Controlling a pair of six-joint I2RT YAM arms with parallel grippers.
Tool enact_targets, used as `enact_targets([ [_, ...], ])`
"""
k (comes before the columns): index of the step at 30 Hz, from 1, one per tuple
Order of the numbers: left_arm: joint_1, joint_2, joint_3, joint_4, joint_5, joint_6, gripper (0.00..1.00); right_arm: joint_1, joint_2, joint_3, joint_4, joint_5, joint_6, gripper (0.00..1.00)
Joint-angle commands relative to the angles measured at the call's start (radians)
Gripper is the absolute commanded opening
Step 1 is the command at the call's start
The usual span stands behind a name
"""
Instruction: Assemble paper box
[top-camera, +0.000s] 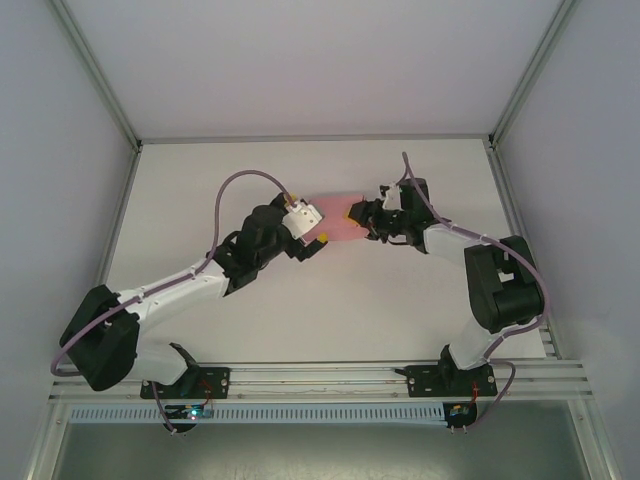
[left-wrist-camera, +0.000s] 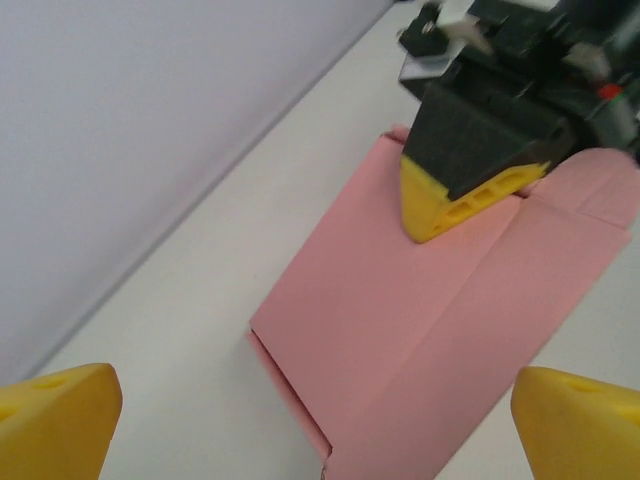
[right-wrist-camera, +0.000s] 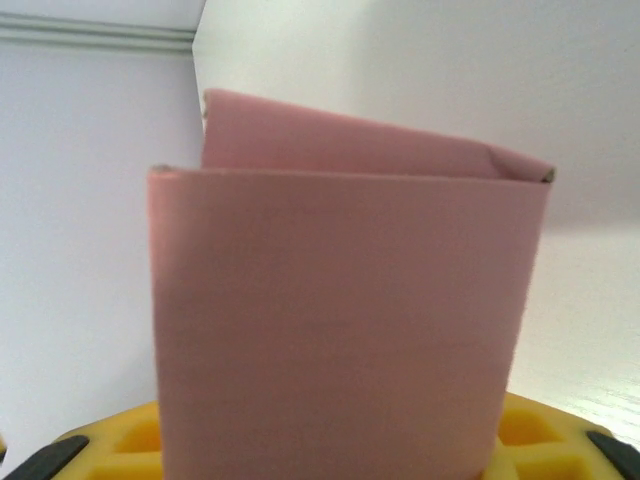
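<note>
White table inside a pale-walled enclosure carries the scene, and the paper box is held over the far middle of it, between the two arms' ends. It is a pink card piece, not yet a closed box. From the left wrist it reads as a flattish folded sheet with a long crease running down its length, a narrow turned-under strip along its near-left edge and a small flap at the far right corner. From the right wrist it shows as two layers, the front one a plain panel and the back one leaning away from it at the top. The right gripper is clamped on the far end of the card: one yellow finger presses on its upper face, and yellow pads flank the card's base in its own camera. The left gripper stands wide apart and holds nothing, its yellow fingertips on either side of the card's near end without touching it. Whether the near end rests on the table cannot be told. An aluminium rail crosses the near edge, where both arm bases are bolted.
</note>
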Motion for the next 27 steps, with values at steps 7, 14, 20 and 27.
enact_targets([
  [7,-0.090,0.027,0.013,0.010,-0.002,0.221,1.00,-0.016,0.009,0.091,-0.068,-0.029,0.159,0.27],
  [14,-0.123,0.084,0.050,-0.033,-0.049,0.303,1.00,-0.016,0.006,0.155,-0.156,-0.054,0.199,0.26],
  [20,-0.126,0.142,0.068,-0.001,-0.077,0.330,1.00,-0.013,0.002,0.169,-0.213,-0.076,0.195,0.27],
  [27,-0.124,0.181,0.086,0.065,-0.101,0.357,1.00,0.002,0.003,0.152,-0.233,-0.132,0.217,0.27],
])
